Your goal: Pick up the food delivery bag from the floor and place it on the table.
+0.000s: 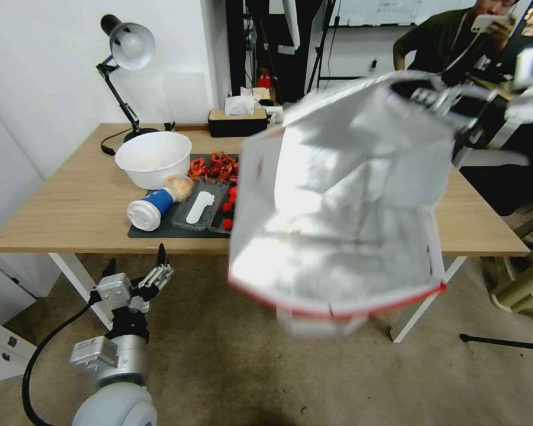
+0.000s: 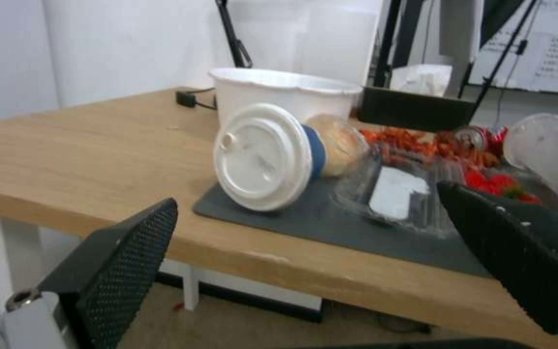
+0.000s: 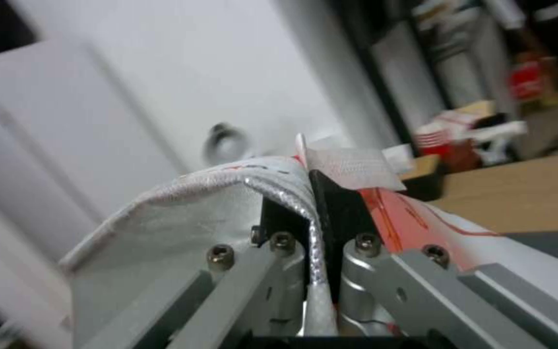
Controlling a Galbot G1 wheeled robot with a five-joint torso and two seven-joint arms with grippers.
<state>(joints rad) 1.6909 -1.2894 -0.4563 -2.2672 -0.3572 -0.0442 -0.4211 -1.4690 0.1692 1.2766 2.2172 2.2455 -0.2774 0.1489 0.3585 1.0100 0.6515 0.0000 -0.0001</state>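
The food delivery bag (image 1: 343,219), white with a red bottom edge and foil lining, hangs in the air in front of the table (image 1: 71,207), tilted, its base above the floor (image 1: 249,378). My right gripper (image 1: 441,97) is shut on the bag's top rim at the upper right. In the right wrist view the bag's foil-lined rim (image 3: 305,213) is pinched between the shut right gripper (image 3: 311,194). My left gripper (image 1: 137,267) stands open low at the left, below the table's front edge; the left wrist view shows its black fingers (image 2: 131,257) spread wide apart.
On the table stand a white bowl (image 1: 153,158), a tipped blue-and-white cup (image 1: 151,210), clear trays and red items on a dark mat (image 1: 166,228), a desk lamp (image 1: 124,53) and a black tissue box (image 1: 238,121). A person sits behind at the upper right.
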